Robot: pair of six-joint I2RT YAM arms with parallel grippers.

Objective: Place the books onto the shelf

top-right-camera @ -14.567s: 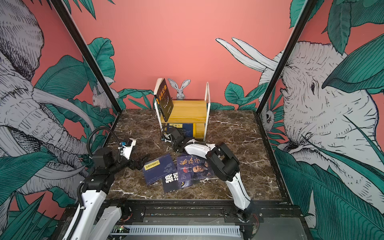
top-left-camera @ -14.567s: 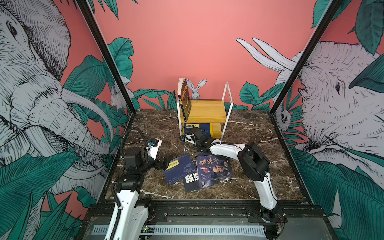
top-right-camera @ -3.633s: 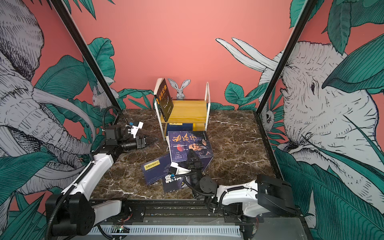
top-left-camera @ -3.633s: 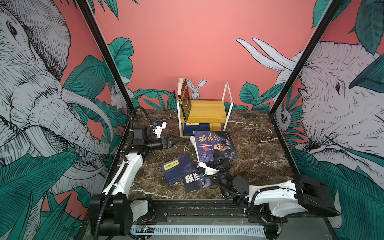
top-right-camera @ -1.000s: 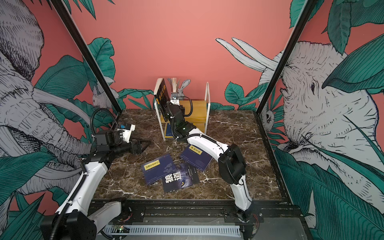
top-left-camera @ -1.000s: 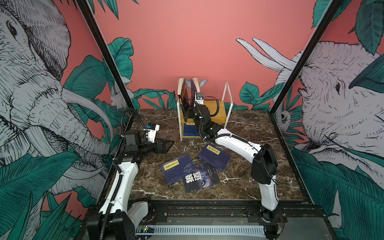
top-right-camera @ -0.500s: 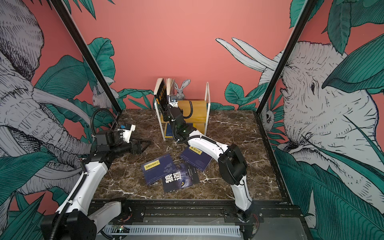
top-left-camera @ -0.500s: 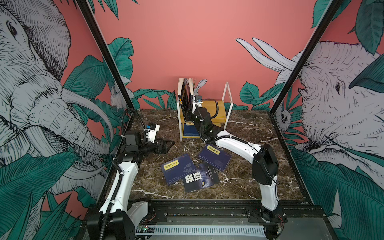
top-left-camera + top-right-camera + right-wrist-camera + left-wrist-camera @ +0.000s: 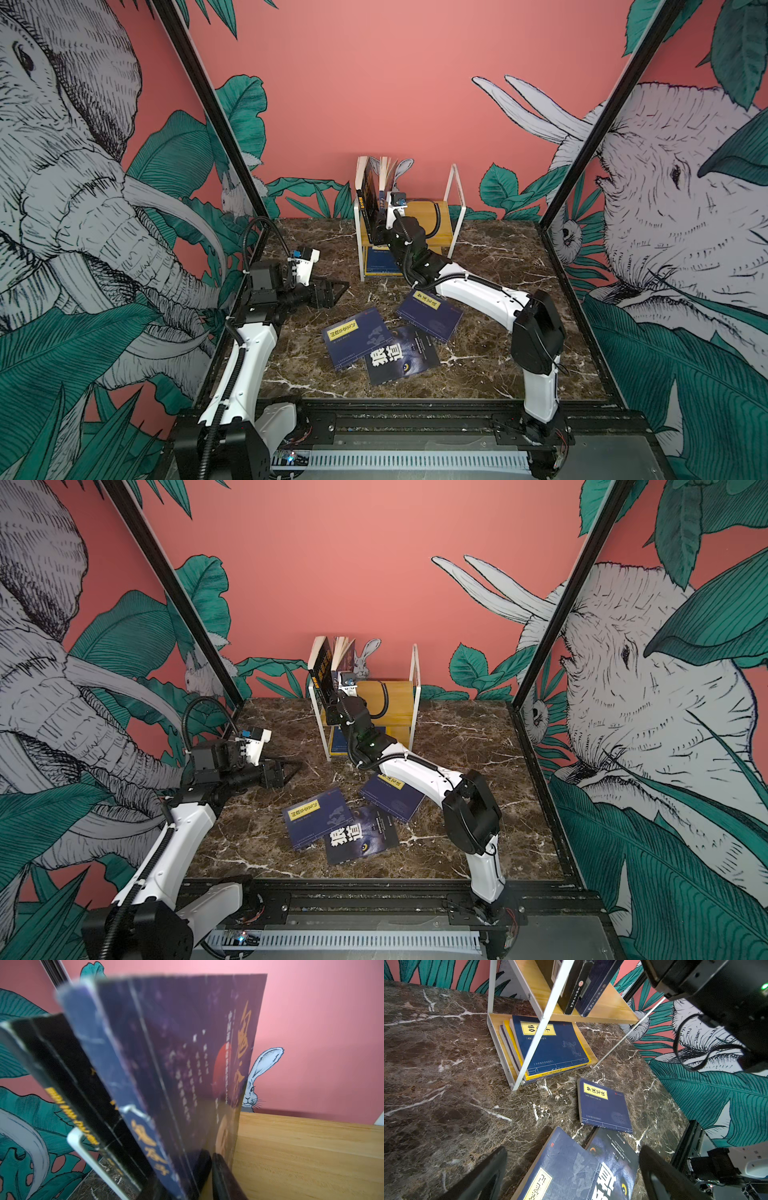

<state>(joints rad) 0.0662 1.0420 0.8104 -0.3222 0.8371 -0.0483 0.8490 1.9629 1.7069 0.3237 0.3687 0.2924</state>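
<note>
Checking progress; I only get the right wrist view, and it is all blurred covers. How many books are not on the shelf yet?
Observer: Three thin paperbacks lie flat on the brown marble table: a navy yellow-labelled book, a second navy book and a dark book with big white characters.
Operator: Anything on the lower tier?
Observer: Yes, a flat stack of books lies on the lower board of the small yellowish wooden shelf with a white metal frame.
</note>
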